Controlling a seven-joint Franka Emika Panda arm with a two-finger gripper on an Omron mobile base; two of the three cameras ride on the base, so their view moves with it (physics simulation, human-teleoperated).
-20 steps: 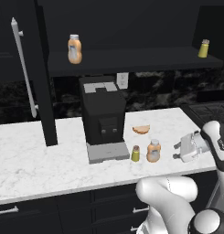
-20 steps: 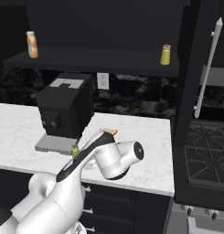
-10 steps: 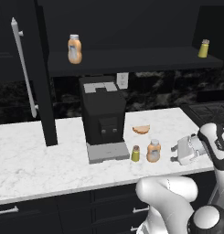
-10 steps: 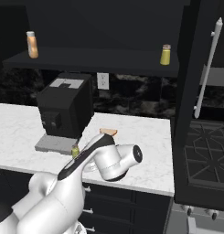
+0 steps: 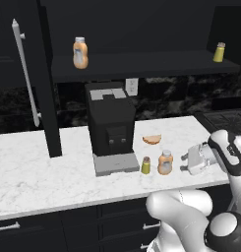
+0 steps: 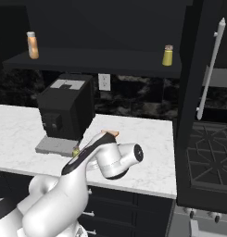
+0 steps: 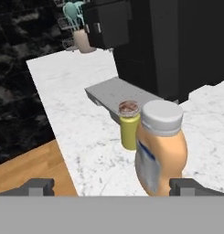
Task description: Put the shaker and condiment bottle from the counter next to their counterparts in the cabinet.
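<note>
Fingers [image 7: 36, 186] are standing wide and empty as I'm lining the gripper [image 7: 112, 187] up on the condiment bottle [image 7: 160, 148], the shaker [image 7: 130, 125] just beyond it.

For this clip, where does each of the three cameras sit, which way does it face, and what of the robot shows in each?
Left base view: behind the arm on its left, looking forward and down at the counter, coffee machine and cabinet; arm at lower right, gripper beside the condiment bottle.
Right base view: behind on the right, same counter; arm at lower left hides most of the bottle.
Hand view: on the hand, looking along the fingertips at the bottle and shaker.
The base views share the coffee machine and the shelf counterparts.
</note>
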